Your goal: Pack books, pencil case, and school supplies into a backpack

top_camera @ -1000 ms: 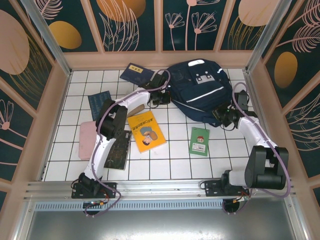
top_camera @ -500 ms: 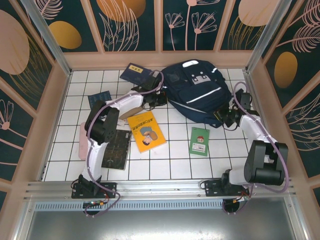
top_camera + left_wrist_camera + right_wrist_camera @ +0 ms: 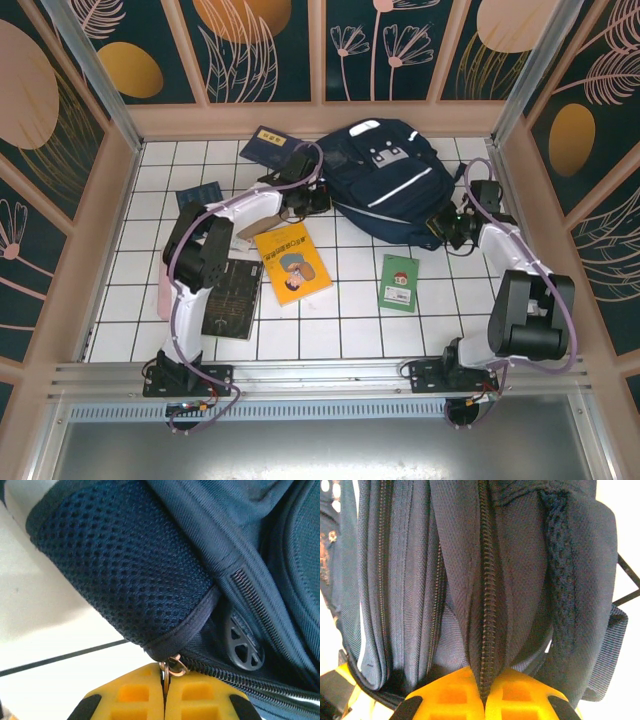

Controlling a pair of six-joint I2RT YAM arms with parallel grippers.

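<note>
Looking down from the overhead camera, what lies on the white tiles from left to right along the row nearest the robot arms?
pink case → black book → yellow-orange book → green booklet

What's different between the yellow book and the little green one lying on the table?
The yellow book is clearly larger than the green book. The yellow one lies turned askew to the tiles; the green one lies nearly square to them. The yellow one sits close beside a black book; the green one lies alone. Both lie flat, closed, outside the backpack.
</note>
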